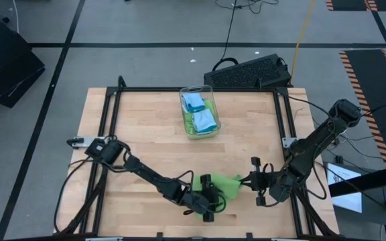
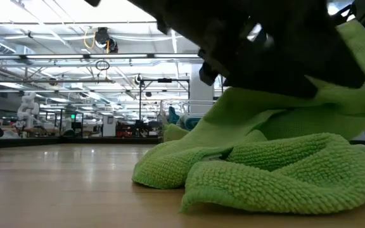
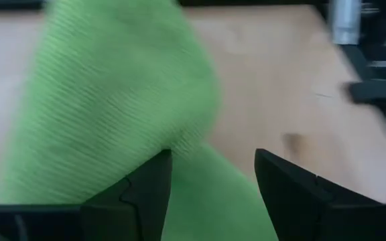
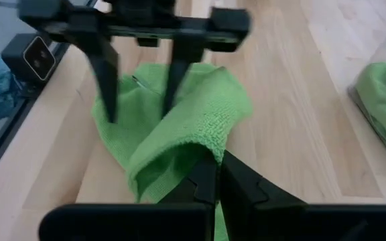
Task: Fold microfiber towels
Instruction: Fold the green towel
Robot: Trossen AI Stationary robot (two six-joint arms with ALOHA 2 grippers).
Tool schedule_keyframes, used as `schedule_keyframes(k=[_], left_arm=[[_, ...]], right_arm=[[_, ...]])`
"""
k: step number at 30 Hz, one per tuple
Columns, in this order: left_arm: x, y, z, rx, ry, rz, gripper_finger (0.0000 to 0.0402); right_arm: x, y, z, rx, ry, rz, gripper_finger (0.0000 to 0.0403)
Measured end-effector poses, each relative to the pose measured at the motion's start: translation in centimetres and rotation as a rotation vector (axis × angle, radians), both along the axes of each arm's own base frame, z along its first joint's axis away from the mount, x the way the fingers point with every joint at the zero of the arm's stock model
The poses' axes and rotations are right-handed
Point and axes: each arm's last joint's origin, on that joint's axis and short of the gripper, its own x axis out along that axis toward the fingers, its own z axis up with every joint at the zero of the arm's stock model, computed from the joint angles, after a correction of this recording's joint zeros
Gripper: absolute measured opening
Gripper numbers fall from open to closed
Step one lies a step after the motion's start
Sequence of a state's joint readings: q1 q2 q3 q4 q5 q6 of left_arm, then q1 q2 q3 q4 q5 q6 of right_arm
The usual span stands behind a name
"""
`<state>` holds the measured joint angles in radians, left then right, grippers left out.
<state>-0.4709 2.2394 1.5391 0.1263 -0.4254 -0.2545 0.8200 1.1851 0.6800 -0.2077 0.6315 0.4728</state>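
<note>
Mid-fold: right claw [image 4: 210, 175] pinches the green towel [image 4: 179, 127] edge, left claw [image 3: 213, 184] open over it, likely needing to pin the crease next.

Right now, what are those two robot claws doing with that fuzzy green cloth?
Right gripper shut on lime green microfiber towel, lifting one edge. Left gripper open over the same towel. Clear plastic bin with more cloths sits apart, not in the way.

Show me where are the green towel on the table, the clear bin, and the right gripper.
green towel [image 1: 228, 187], high view, on its bare part between both grippers
clear bin [image 1: 196, 89], high view, on its far rim
right gripper [image 4: 214, 175], right wrist view, at the fingertips, shut on the towel edge
</note>
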Motion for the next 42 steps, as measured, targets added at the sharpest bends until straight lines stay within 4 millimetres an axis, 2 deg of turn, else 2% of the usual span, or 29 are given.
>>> schedule_keyframes(k=[2, 7, 14, 20, 23, 28, 30, 37, 42], left_arm=[[0.1, 0.3, 0.0, 0.056, -0.02, 0.036, 0.0216], [-0.3, 1.1, -0.4, 0.189, -0.008, 0.255, 0.0216], [-1.3, 1.5, -1.3, 0.243, 0.098, 0.298, 0.0216], [-1.3, 2.5, -1.7, 0.273, 0.141, 0.342, 0.0209], [-1.0, 2.9, -1.6, 0.282, 0.134, 0.338, 0.0173], [-1.0, 2.7, -1.4, 0.312, 0.151, 0.269, 0.004], [-1.1, 2.6, -1.0, 0.304, 0.156, 0.242, 0.0013], [-1.4, 2.6, 1.3, 0.249, 0.141, 0.197, 0.0004], [-1.2, 2.1, 1.9, 0.139, 0.14, 0.079, 0.0028]], right_arm=[[0.0, 0.0, 0.0, -0.005, -0.004, 0.007, 0.0004], [0.0, 0.0, 0.1, -0.016, 0.0, 0.018, 0.0004], [-0.3, -0.2, 0.4, 0.021, 0.011, 0.031, 0.0004], [-0.5, -0.1, 0.2, 0.079, 0.062, 0.058, 0.0004], [-0.6, -0.3, -0.3, 0.073, 0.075, 0.052, 0.0004], [-0.9, -0.5, -1.1, 0.083, 0.095, 0.031, 0.0004], [-0.9, -0.6, -1.1, 0.091, 0.097, 0.024, 0.0004], [-1.2, -0.8, -1.8, 0.111, 0.114, -0.006, 0.0004], [-1.4, -1.1, -2.6, 0.125, 0.132, -0.035, 0.0004]])
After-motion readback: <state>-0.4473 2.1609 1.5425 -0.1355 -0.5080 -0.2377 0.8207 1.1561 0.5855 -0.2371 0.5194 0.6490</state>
